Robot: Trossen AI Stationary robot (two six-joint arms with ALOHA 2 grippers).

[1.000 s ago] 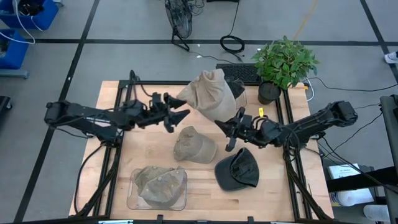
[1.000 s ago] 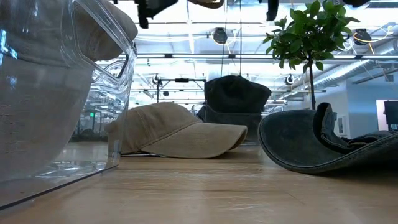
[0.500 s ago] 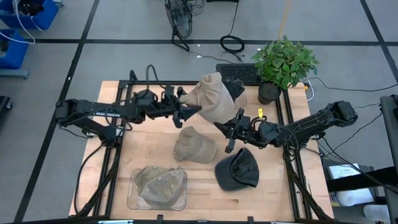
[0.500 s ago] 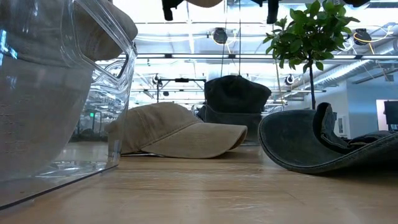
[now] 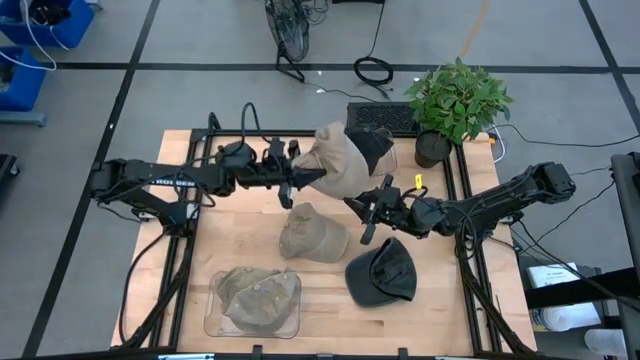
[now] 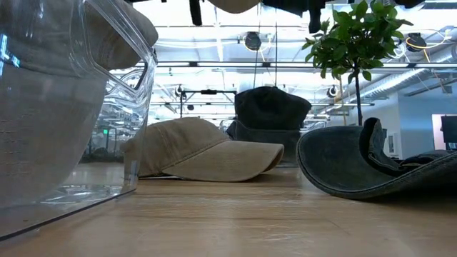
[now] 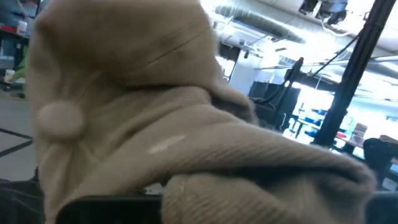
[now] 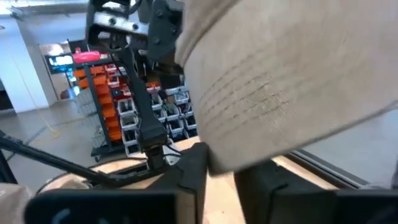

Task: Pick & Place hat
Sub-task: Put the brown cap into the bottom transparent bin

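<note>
A tan hat [image 5: 336,160] hangs in the air above the table's far middle. My left gripper [image 5: 303,179] reaches in from the table's left and is shut on it; the hat fills the left wrist view [image 7: 186,124], its top button [image 7: 59,118] showing. My right gripper [image 5: 362,213] stands just right of and below the hat, fingers a little apart, with the brim's edge [image 8: 214,163] over the gap between them. In the low view only the hat's underside [image 6: 235,6] shows at the top. My left gripper pinches a fold of the hat's cloth at its lower edge [image 7: 205,186] between its two fingers, reaching in level from the table's left. The hat is lifted clear of the table and bunched. My right gripper has the brim's edge against one finger [image 8: 194,171]; whether it still touches, I cannot tell.
On the table lie a tan cap [image 5: 312,233] and a dark cap [image 5: 382,272], upside down. A clear tub [image 5: 216,322] at the near left holds an olive hat. A dark hat [image 5: 375,148] sits behind the held one; a potted plant [image 5: 458,100] stands at the far right.
My left gripper has gone toward the table's right, up to the tan hat, and shut on it. The hat has drawn together and stayed about in place. My right arm has kept its place.
</note>
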